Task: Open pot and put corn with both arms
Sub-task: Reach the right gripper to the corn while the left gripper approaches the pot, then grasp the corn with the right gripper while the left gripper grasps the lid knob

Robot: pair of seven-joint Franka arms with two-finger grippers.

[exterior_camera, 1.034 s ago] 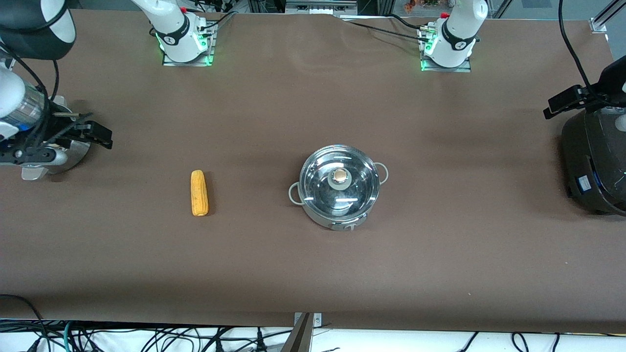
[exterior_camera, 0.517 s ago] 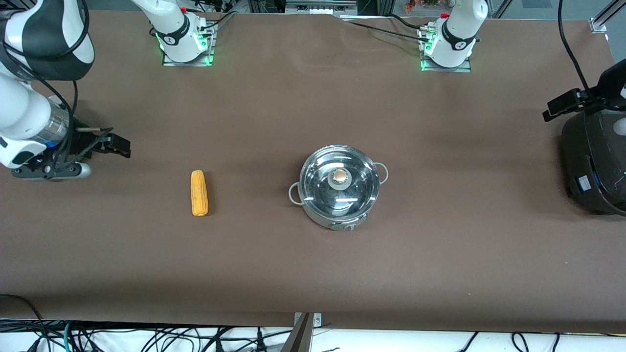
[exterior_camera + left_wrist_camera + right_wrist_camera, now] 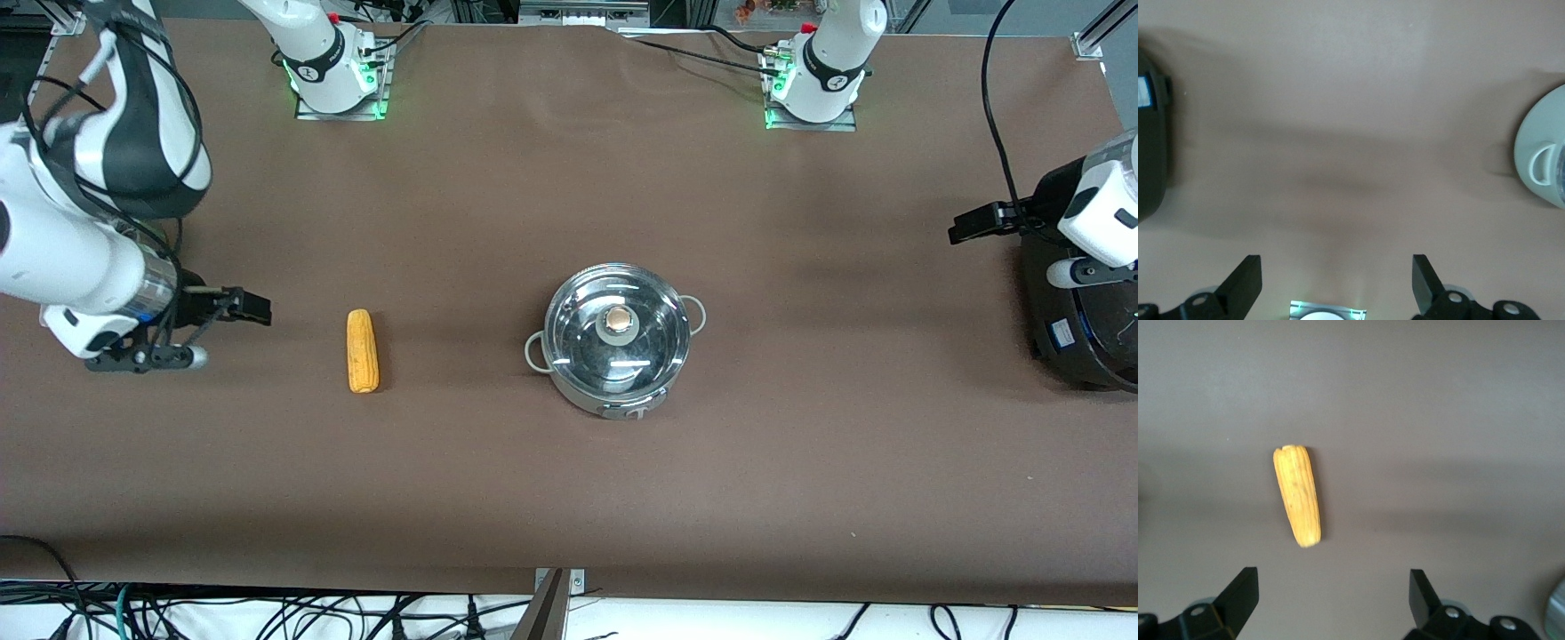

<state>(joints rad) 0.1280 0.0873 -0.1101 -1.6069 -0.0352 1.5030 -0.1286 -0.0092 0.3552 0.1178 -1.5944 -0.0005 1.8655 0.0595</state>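
Observation:
The steel pot point(image 3: 617, 340) stands mid-table with its glass lid and tan knob point(image 3: 617, 319) on; its rim and one loop handle show in the left wrist view point(image 3: 1542, 159). The yellow corn point(image 3: 362, 350) lies on the table toward the right arm's end, and shows in the right wrist view point(image 3: 1298, 495). My right gripper point(image 3: 249, 307) is open and empty, over the table beside the corn, apart from it. My left gripper point(image 3: 973, 222) is open and empty, over the table beside the black rice cooker.
The big black rice cooker point(image 3: 1080, 302) stands at the left arm's end of the table; its edge shows in the left wrist view point(image 3: 1151, 133). The arm bases point(image 3: 338, 71) stand along the table's edge farthest from the front camera.
My right gripper has swung toward the corn and nearer the table's middle. My left gripper has moved off the rice cooker toward the pot.

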